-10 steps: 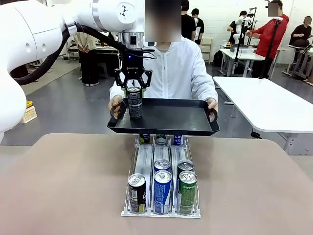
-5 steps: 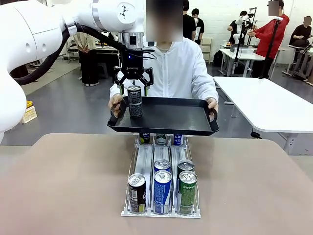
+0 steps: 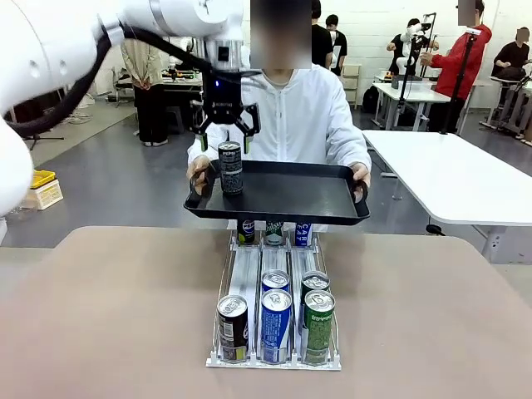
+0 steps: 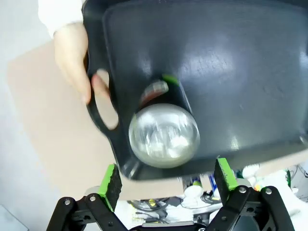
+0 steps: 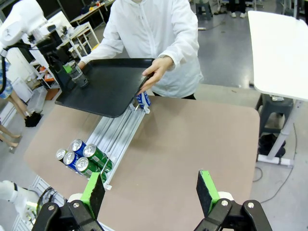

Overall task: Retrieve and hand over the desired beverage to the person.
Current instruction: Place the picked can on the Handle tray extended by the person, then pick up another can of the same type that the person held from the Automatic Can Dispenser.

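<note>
Hovering directly over the black can [image 3: 230, 170], the left gripper [image 3: 224, 141] is keeping its jaws spread wide, with one green pad out past each side of the can's top and nothing gripped. The can is standing upright on the black tray [image 3: 299, 195], close to the tray's left rim and just beside the handle cut-out there. The rest of the tray floor is lying bare out to the right rim.

The person [image 3: 303, 116] is holding the tray level by both end handles, one hand [image 3: 197, 172] near the can and the other hand [image 3: 359, 176] at the opposite end. The tray is hanging above the far edge of the brown table [image 3: 108, 307], over the far end of the can rack [image 3: 249, 274].

Five cans are crowding the rack's near end, and the lanes behind them are lying open. Broad bare tabletop is flanking the rack on both sides.

The right gripper [image 5: 150, 189] is holding its jaws wide open and empty above the table's near right part, well apart from the tray.
</note>
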`<state>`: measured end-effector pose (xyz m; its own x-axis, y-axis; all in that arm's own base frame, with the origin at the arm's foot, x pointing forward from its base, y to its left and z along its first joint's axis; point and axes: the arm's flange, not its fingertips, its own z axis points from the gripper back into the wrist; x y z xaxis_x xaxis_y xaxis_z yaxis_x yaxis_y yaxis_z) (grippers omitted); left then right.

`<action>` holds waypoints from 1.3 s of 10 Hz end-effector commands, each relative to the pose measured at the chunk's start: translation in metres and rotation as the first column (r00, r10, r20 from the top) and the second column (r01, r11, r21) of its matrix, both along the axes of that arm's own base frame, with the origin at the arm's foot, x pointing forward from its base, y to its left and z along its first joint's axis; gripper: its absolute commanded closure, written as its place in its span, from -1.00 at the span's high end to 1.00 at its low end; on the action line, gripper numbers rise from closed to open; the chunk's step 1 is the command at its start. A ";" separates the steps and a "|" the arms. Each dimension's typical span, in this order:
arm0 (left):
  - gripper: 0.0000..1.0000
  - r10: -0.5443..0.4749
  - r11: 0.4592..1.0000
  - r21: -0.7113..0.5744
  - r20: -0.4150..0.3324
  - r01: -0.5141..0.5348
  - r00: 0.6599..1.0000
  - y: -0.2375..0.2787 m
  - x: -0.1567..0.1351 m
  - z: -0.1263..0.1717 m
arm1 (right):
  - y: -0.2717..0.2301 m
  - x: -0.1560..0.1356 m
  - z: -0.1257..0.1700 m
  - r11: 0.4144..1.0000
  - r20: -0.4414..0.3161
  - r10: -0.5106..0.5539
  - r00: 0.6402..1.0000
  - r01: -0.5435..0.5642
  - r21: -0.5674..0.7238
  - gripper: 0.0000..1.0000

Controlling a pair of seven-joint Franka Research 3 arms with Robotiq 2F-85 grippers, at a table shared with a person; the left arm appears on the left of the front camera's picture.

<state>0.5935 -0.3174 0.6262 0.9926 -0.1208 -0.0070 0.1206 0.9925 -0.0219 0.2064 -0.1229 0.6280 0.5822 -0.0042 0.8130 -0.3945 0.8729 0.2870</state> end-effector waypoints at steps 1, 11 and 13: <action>1.00 -0.020 1.000 0.001 0.003 0.020 1.000 0.004 -0.060 0.038 | 0.000 0.001 -0.002 1.000 0.000 0.001 1.000 -0.001 0.002 1.00; 1.00 -0.517 0.814 -0.154 0.248 0.560 0.819 0.133 -0.149 0.043 | 0.000 0.001 -0.002 1.000 0.000 0.001 1.000 -0.001 0.002 1.00; 1.00 -0.505 0.835 -0.111 0.234 0.539 0.831 0.134 -0.143 0.051 | 0.000 0.001 -0.002 1.000 0.000 0.001 1.000 -0.001 0.002 1.00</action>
